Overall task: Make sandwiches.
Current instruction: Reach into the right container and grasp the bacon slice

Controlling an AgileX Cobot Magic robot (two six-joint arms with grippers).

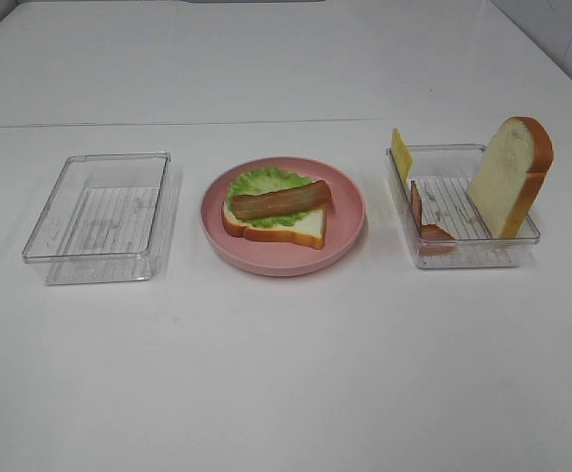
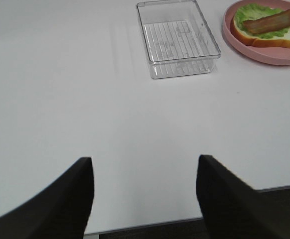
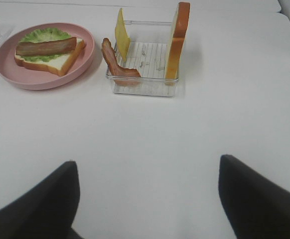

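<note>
Pink plate (image 1: 347, 232) held the half-built sandwich (image 1: 279, 202). Left wrist: left gripper (image 2: 144, 160) was spread, empty. Right wrist: right gripper (image 3: 147, 162) was spread, empty; cheese slice (image 3: 120, 33) stood on edge at the tray (image 3: 142, 92) corner, judged best pinched by its top edge.

The left gripper (image 2: 145, 159) hovers with its jaws spread wide and nothing between them, its two dark fingers (image 2: 60, 199) pointing forward and angled down. The right gripper (image 3: 148, 160) is held the same way, jaws wide apart and empty, fingers (image 3: 264, 199) touching nothing.
</note>
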